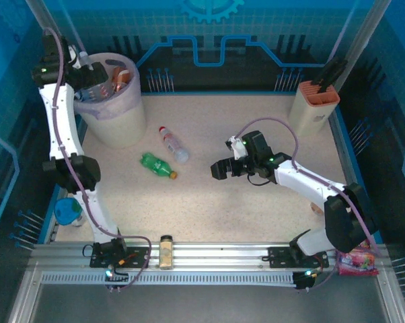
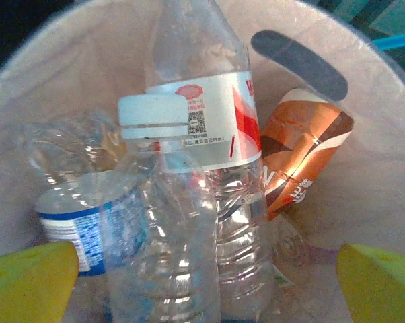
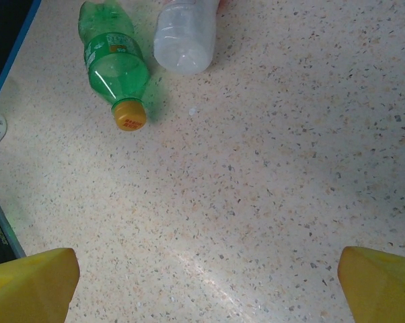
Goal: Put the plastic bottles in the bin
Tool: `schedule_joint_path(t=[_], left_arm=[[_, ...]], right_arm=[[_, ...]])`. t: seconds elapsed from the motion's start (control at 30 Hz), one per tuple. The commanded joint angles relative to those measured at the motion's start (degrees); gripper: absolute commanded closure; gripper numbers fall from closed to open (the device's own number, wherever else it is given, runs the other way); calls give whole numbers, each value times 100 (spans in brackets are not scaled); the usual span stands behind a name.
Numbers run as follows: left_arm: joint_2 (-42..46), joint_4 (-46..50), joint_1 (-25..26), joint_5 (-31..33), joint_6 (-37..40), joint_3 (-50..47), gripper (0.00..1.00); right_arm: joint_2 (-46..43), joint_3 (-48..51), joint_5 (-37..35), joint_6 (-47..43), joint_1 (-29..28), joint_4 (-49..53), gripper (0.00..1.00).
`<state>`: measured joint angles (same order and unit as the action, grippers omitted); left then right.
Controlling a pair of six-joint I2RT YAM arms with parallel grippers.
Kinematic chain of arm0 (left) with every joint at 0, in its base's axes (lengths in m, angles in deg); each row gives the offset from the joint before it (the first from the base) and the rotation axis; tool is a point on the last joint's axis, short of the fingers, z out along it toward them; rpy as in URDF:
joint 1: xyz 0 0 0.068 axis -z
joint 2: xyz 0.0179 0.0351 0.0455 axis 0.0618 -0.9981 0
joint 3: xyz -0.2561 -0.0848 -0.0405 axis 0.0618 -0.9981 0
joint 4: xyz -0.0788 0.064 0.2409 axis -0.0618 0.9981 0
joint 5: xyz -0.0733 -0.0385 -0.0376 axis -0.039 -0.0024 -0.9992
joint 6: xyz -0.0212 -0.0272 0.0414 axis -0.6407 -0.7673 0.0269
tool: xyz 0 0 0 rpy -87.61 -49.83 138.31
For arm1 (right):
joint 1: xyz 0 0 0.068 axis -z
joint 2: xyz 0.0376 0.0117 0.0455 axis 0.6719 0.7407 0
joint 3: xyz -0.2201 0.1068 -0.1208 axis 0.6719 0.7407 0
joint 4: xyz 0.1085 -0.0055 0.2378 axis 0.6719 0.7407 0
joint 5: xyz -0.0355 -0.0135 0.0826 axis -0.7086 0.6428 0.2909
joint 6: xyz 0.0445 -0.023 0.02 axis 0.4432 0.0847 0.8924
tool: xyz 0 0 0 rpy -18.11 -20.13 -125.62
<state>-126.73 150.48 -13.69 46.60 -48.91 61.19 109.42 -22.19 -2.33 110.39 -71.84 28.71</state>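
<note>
Top view: my left end effector (image 1: 87, 64) hung spread wide over the bin (image 1: 118, 124) at upper left. My right end effector (image 1: 221, 169), equally wide, faced the green bottle (image 1: 155, 165) and the clear bottle (image 1: 173, 145) lying mid-bench.

Left wrist: I gripped nothing; below lay a white-capped bottle (image 2: 162, 222), a red-labelled bottle (image 2: 212, 111) and a brown can (image 2: 300, 155).

Right wrist: I judged it best to straddle the green bottle's body squarely before closing.

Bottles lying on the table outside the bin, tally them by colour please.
Green plastic bottle with orange cap: 1
Clear plastic bottle with red cap: 1
Total: 2
</note>
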Motion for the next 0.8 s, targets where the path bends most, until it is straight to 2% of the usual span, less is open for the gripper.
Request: schedule_joint_path(t=[0.0,0.13,0.27,0.4,0.5,0.63,0.77], left_arm=[[582,-17,47,268,-43,105,1],[1046,-89,307,496,-13,-71,1],[1789,-94,998,994,9,-804,1],[2809,-348,1678,1408,-339,-2295,1],[3633,-745,2040,1385,-779,-3623,3],[4350,-973,2636,1529,-1345,-4856,4],[4964,-1634,2855,1390,-2278,-6345,4]], right_arm=[[25,-143,-26,-30,-70,10,0],[34,-176,-35,-69,-70,60,0],[27,-222,-140,-96,-48,104,0],[30,-255,-160,-119,26,94,0],[52,-341,-161,-221,84,181,0],[97,-369,-129,-307,158,257,0],[174,-404,-105,-328,210,337,0]])
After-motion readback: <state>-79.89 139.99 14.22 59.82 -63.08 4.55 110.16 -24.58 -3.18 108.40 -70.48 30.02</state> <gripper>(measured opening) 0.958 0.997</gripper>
